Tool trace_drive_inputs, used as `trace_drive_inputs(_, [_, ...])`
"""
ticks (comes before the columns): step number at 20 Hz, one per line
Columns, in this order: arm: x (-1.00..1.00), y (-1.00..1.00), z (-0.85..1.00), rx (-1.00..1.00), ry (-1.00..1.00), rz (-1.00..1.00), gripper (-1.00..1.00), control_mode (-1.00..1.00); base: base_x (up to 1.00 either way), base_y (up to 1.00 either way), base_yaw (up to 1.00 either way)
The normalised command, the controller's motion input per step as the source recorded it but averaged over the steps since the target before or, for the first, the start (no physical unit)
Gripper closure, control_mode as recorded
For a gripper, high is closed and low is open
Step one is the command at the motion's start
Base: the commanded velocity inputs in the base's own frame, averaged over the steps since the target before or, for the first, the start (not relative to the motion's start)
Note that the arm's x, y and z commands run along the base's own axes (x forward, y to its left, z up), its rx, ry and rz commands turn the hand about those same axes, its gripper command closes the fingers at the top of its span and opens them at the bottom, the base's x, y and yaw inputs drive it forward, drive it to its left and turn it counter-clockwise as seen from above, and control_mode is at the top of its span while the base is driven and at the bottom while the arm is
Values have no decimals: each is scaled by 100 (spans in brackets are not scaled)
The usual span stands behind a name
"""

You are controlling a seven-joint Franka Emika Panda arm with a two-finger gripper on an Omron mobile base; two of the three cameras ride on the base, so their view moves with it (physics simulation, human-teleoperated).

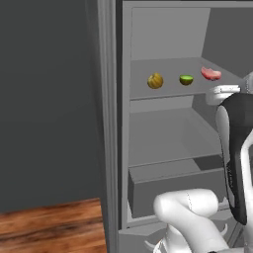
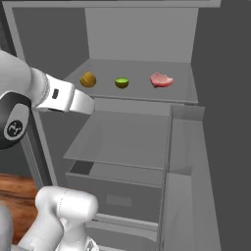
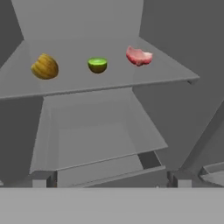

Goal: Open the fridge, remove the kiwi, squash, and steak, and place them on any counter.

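Squash, kiwi, steak on shelf, well beyond gripper.

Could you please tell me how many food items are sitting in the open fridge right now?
3, all in a row on the upper shelf: the squash at the left, the kiwi in the middle, the steak at the right. The drawer's inside is hidden.

Flat even rendered light, soft shadows under fridge shelves, slight blur, no glare.
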Motion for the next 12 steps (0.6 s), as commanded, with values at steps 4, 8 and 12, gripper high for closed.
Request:
trace_drive_inputs(4, [39, -45, -1, -10, 0, 2, -100, -100, 0, 0, 0])
trace_drive_inputs(8, [38, -27, 14, 0, 6, 4, -100, -100, 0, 0, 0])
trace_drive_inputs(12, [51, -2, 25, 9, 7, 1, -100, -100, 0, 0, 0])
